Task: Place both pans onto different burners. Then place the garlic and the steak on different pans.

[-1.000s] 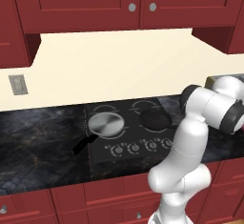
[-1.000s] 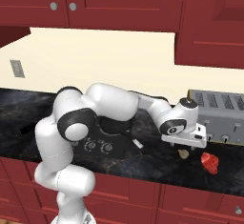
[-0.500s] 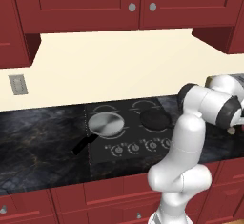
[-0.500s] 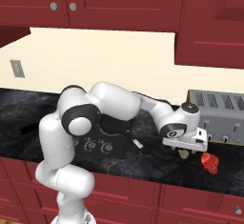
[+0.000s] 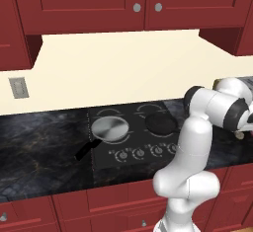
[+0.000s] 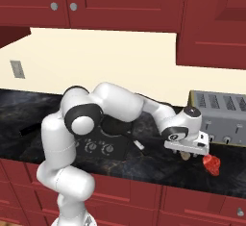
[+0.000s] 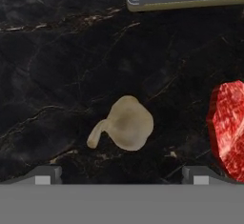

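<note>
Tan garlic (image 7: 126, 124) centred under spread, empty tool (image 7: 121, 174) on dark counter (image 7: 62, 66). Descend straight, pinch bulb body, avoid steak (image 7: 228, 127) beside it.

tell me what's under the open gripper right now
The garlic lies on the black marble counter directly below the open gripper, between its fingertips. The steak sits beside it, off to one side. Nothing covers the garlic.

Bench (image 5: 44, 142): black marble, pale veining | wall (image 5: 123, 68) behind bench: plain cream | upper cabinets (image 5: 79, 4) above bench: dark red, round silver knobs | lower cabinets (image 6: 192, 203) under bench: matching red | outlet plate (image 5: 18, 87) on wall, left | grey toaster (image 6: 222, 118) at bench's right end
</note>
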